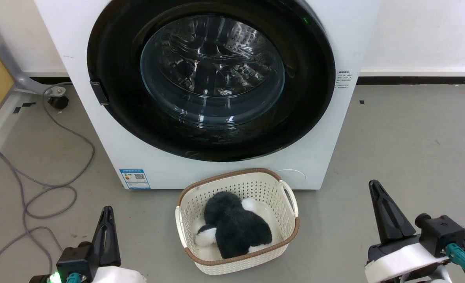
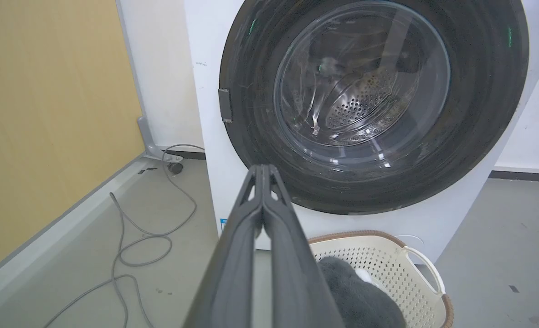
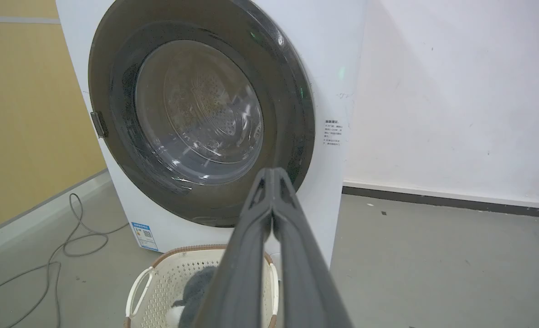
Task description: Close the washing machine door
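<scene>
The washing machine door [image 1: 212, 74] is a large glossy black round with a clear glass bowl at its centre. It lies flat against the white washing machine front [image 1: 110, 153], and a small black latch tab [image 1: 98, 92] sits on its left rim. The steel drum shows through the glass. My left gripper [image 1: 107, 210] is low at the left, shut and empty, well short of the door [image 2: 369, 91]. Low at the right, my right gripper [image 1: 374, 184] is shut too, with nothing in it, and apart from the door [image 3: 196, 118].
A cream basket [image 1: 236, 173] with a black and white plush toy [image 1: 234, 228] stands on the grey floor right before the machine, between my grippers. A grey cable [image 1: 39, 184] loops on the floor at the left, beside a yellow panel [image 2: 46, 114]. Open floor lies to the right.
</scene>
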`<state>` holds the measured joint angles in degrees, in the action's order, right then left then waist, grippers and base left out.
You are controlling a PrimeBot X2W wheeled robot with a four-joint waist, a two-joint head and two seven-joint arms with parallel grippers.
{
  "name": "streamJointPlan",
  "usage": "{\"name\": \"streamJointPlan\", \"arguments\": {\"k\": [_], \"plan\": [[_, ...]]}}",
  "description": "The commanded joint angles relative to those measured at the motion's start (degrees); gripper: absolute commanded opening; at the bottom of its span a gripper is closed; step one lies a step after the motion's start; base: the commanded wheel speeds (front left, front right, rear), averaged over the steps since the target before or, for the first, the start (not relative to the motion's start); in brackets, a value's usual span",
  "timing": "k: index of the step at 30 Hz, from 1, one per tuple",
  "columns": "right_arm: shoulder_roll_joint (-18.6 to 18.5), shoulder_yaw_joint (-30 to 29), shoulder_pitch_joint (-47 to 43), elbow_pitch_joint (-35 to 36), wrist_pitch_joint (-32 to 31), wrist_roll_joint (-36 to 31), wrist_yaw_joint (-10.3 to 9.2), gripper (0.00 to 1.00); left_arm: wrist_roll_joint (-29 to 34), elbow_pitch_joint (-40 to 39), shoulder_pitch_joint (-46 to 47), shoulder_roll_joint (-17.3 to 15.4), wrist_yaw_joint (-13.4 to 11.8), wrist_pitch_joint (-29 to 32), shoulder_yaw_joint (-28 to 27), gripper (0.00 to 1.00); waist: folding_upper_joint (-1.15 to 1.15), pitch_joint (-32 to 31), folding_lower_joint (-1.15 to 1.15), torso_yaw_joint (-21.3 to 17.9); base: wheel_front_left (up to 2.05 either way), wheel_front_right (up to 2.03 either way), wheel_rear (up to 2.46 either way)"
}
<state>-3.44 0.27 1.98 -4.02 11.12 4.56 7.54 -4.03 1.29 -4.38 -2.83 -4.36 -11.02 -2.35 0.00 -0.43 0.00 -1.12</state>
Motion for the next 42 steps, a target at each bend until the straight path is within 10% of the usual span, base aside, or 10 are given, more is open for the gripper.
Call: {"name": "streamJointPlan", "arguments": {"k": [1,42], "plan": [[0.1,0.0,-0.5,0.4,-0.3,-0.4,-0.01,0.00,0.6,-0.2,0.9,0.0,0.3,0.3,0.1,0.00,0.00,0.0,0.00,0.0,0.00,0.00,0.00],[0.3,-0.2,-1.2,2.1,-5.4,-2.4,-0.03,0.00,2.2,-0.7,2.5,0.0,2.2,5.3,1.2,0.00,0.00,0.2,0.00,0.5,0.00,0.00,0.00]]}}
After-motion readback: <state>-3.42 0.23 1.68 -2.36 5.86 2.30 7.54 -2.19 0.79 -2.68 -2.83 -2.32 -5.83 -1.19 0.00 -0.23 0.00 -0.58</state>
